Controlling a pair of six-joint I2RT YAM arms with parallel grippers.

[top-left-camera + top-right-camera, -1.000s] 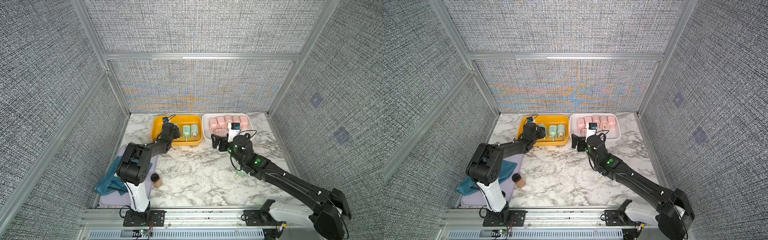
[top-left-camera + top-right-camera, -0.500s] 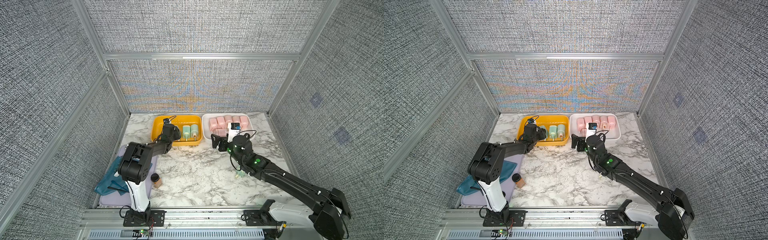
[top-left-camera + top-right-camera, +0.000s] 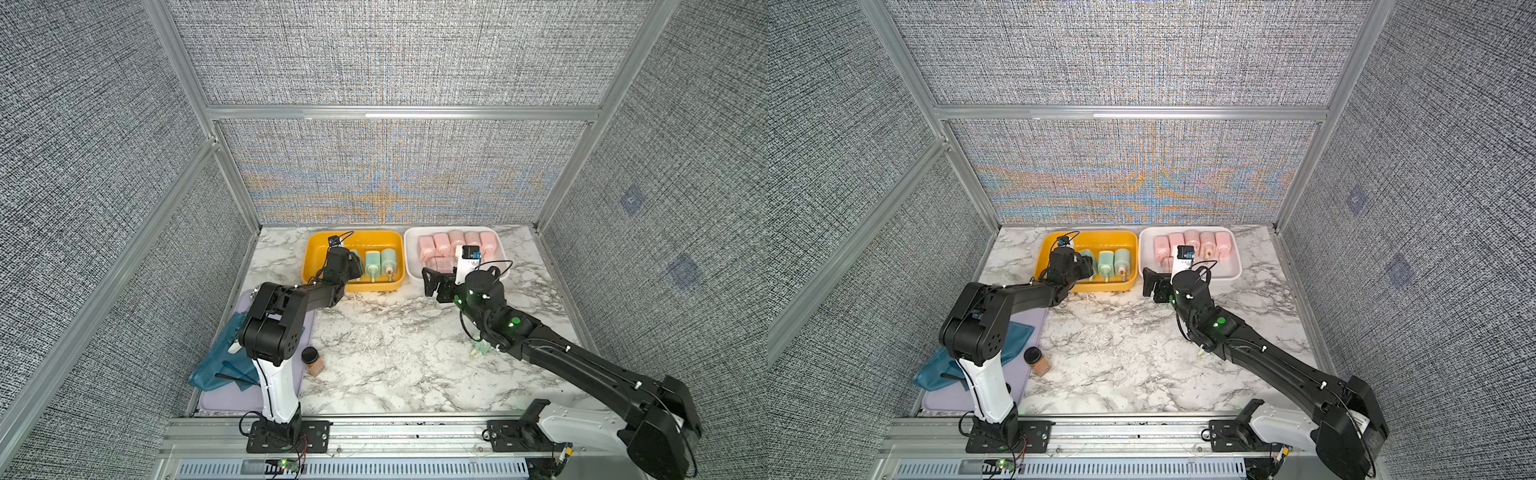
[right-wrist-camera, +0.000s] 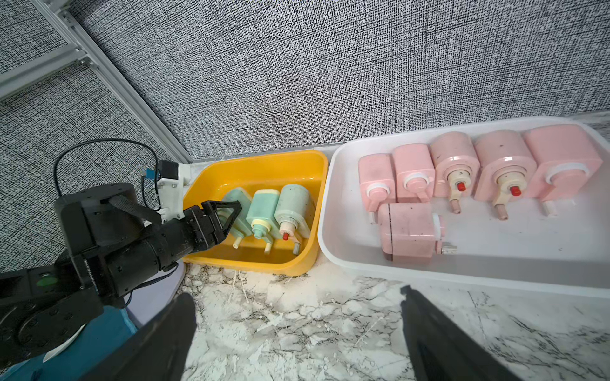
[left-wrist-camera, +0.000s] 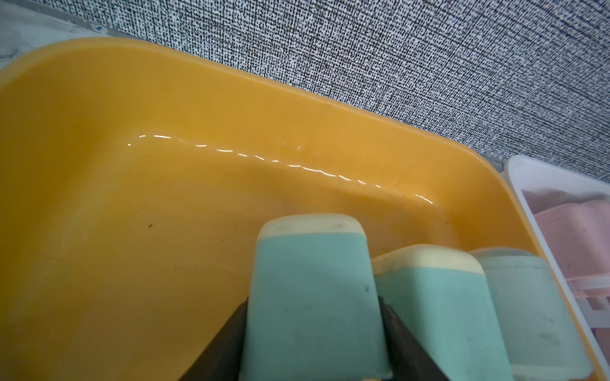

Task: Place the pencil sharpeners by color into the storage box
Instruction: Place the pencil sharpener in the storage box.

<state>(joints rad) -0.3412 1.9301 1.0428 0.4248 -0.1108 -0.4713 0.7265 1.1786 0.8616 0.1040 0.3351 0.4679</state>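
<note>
At the desk's far edge, inside the yellow tray [image 3: 374, 241], a mint sharpener [image 5: 310, 264] is being gripped by the left gripper [image 5: 313, 300], its jaws pressed against both sides, just beside two other mint sharpeners [image 4: 264, 206]. Six pink sharpeners [image 4: 455, 165] are being contained in the white tray [image 4: 511, 250] alongside. The right gripper [image 4: 295, 293] is being held wide open and empty above the desk [image 3: 395, 340], before the trays. A fourth mint sharpener [image 3: 481, 348] is being partly hidden under the right arm, toward the desk's right edge.
</note>
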